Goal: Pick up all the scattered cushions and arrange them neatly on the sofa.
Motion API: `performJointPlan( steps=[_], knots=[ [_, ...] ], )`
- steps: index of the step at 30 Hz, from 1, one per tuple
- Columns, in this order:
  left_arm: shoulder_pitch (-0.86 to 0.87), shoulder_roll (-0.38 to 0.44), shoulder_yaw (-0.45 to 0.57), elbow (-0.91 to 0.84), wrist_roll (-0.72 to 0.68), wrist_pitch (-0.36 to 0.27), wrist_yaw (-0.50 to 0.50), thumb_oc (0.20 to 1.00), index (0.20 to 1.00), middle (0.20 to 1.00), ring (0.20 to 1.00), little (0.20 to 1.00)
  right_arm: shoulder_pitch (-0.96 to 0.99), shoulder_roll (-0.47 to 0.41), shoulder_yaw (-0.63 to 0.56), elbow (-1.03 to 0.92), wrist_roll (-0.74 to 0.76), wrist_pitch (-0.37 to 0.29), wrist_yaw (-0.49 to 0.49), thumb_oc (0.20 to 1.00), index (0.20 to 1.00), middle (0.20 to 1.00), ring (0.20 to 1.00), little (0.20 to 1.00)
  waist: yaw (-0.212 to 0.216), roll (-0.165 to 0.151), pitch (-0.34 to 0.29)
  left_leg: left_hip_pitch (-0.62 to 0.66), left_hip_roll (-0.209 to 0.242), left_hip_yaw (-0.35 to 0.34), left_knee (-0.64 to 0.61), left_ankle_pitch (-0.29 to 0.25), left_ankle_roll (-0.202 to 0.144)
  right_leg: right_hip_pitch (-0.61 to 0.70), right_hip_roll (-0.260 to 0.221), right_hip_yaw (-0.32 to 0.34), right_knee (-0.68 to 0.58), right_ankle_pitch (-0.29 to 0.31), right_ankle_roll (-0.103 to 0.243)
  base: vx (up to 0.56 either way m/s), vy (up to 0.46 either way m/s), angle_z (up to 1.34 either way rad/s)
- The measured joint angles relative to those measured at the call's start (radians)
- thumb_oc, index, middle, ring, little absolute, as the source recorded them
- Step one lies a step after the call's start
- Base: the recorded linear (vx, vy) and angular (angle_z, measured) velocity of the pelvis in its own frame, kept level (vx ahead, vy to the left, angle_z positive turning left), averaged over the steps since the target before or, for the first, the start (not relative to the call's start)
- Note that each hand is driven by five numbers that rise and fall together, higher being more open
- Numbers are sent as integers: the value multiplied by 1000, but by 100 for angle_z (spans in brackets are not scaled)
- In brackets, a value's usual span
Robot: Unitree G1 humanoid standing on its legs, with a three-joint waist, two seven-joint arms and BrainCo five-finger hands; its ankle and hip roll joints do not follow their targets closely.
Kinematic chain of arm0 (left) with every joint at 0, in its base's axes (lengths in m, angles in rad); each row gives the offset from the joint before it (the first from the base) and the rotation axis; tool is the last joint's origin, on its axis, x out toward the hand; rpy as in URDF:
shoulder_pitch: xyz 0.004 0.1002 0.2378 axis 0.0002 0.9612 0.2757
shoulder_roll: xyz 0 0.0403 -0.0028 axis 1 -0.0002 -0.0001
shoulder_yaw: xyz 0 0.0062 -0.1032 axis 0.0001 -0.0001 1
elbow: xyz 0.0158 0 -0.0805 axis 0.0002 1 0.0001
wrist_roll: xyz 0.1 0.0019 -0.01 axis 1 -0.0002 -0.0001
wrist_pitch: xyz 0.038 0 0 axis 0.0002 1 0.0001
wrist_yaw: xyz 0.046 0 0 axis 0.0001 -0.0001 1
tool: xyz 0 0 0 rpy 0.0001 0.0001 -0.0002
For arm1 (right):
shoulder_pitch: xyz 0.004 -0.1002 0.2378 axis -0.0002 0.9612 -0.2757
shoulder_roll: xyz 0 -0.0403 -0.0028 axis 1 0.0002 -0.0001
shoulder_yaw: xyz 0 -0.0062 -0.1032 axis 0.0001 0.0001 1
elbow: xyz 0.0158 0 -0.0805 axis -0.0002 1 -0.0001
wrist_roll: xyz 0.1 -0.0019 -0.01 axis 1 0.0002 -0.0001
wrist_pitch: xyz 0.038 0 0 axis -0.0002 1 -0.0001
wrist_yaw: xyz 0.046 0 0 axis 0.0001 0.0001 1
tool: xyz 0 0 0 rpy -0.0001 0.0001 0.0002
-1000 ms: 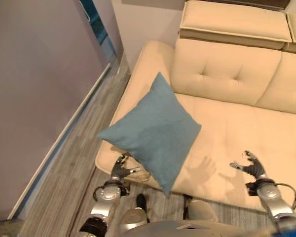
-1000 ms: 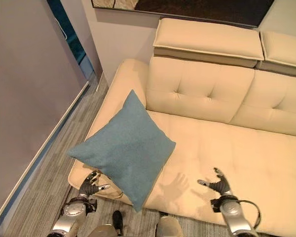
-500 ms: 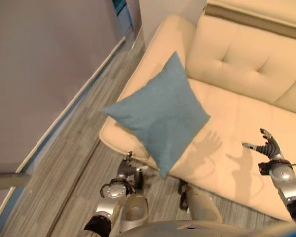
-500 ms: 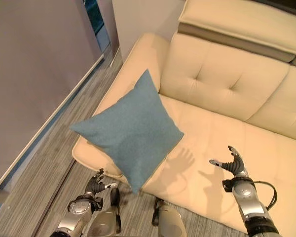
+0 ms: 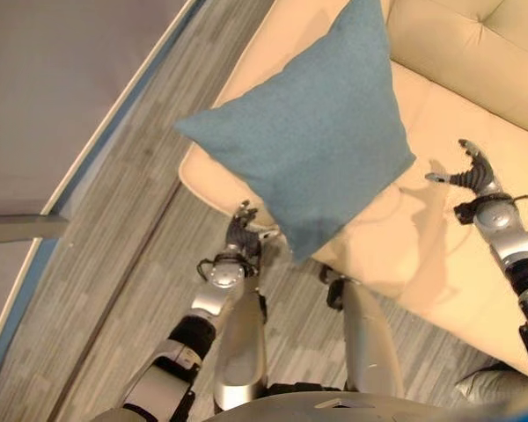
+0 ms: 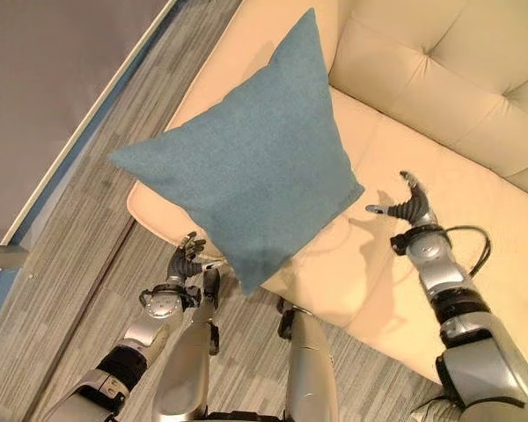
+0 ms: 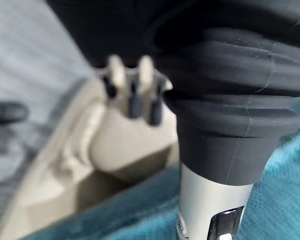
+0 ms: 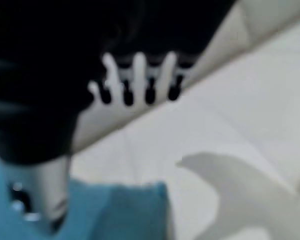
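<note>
— Where are your hands?
— Your left hand [image 5: 243, 239] hangs over the floor [image 5: 114, 264], fingers loosely spread; your right hand [image 5: 472, 173] is splayed above the seat.
— The cushion?
— The blue cushion [image 5: 312, 141] seems to lie on the cream sofa [image 5: 475, 70], at its end.

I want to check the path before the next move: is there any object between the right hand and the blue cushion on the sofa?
Nothing visible stands between them. The right hand hovers open over bare sofa seat, beside the blue cushion, apart from it.
</note>
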Motion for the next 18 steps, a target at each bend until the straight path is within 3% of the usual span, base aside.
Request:
performJointPlan(
  steps=[10,12,18],
  knots=[
    [-54,1,-33,-65,4,-19,62,1000,1000,1000,1000,1000,-209,-10,154,63,6,-16,-4,1000,1000,1000,1000,1000,13,-18,7,-83,-6,-19,-15,20,-3,-84,-13,-11,15,3,4,5,-29,6],
    [-60,1,-42,-78,11,-19,75,1000,1000,1000,1000,1000,-264,-35,230,65,6,-22,4,1000,1000,1000,1000,1000,15,-18,7,-99,-9,-23,-17,24,-2,-101,-17,-11,16,6,6,1,-5,2],
    [-64,2,-76,-97,33,-17,97,1000,1000,1000,1000,1000,-311,-42,267,58,6,-30,7,1000,1000,1000,1000,1000,17,-19,7,-116,-19,-28,-18,38,4,-117,-29,-19,25,7,5,-8,3,5]
  ],
)
